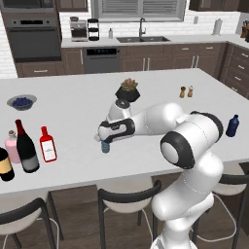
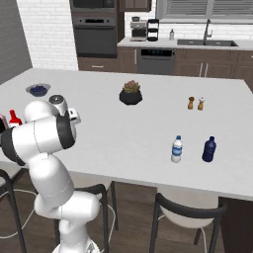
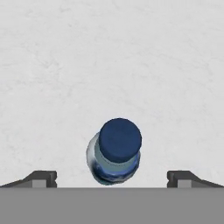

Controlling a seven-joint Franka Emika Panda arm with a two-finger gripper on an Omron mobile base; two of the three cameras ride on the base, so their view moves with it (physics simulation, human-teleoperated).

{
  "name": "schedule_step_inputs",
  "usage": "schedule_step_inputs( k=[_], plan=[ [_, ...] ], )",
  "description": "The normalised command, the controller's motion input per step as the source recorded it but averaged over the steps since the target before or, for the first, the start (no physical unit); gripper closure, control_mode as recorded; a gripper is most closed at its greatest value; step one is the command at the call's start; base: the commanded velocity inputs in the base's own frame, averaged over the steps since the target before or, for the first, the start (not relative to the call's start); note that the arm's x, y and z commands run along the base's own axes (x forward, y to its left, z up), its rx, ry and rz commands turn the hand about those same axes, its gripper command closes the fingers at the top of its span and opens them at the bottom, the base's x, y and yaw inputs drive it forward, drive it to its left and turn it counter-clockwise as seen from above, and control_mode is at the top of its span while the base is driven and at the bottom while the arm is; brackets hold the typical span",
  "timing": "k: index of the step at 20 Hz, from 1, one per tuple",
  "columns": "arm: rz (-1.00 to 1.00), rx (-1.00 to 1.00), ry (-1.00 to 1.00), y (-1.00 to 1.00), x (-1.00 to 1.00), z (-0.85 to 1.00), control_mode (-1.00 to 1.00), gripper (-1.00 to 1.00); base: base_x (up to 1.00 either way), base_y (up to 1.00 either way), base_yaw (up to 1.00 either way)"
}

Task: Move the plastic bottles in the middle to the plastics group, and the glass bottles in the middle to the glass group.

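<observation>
Light-blue bottle [image 3: 114,153]: upright — long axis vertical, cap up, near the worktop [image 1: 146,92] front edge; body mostly hidden by the arm.
Tool [image 3: 112,177]: fingers apart — flanking the bottle without touching.

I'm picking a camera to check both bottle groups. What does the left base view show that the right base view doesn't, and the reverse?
Left base view: the tall wine bottle, the pink flask, the dark yellowish-label bottle, and the small light-blue bottle under the gripper.

Right base view: the whitish water bottle.

Both: the navy bottle, red flat bottle, potted plant and shakers.
</observation>
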Motion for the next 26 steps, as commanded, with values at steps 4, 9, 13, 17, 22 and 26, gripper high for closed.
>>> schedule_step_inputs(
  k=[4, 9, 13, 17, 22, 26],
  plan=[
    [0.0, 0.0, 0.0, 0.02, 0.0, -0.04, -1.0, -1.0, 0.0, 0.0, 0.0],
    [0.01, 0.0, 0.0, 0.01, 0.0, -0.1, -1.0, -1.0, 0.0, 0.0, 0.0],
    [0.0, 0.0, -0.03, 0.0, 0.01, -0.17, -1.0, -1.0, 0.0, 0.0, 0.0],
    [0.0, 0.0, -0.07, 0.0, 0.09, -0.1, -1.0, -1.0, 0.0, 0.0, 0.0],
    [0.0, 0.01, -0.11, 0.0, 0.08, -0.05, -1.0, -1.0, 0.0, 0.0, 0.0],
    [0.0, 0.03, -0.11, 0.0, 0.0, 0.0, -1.0, -1.0, 0.0, 0.0, 0.0]
  ],
)
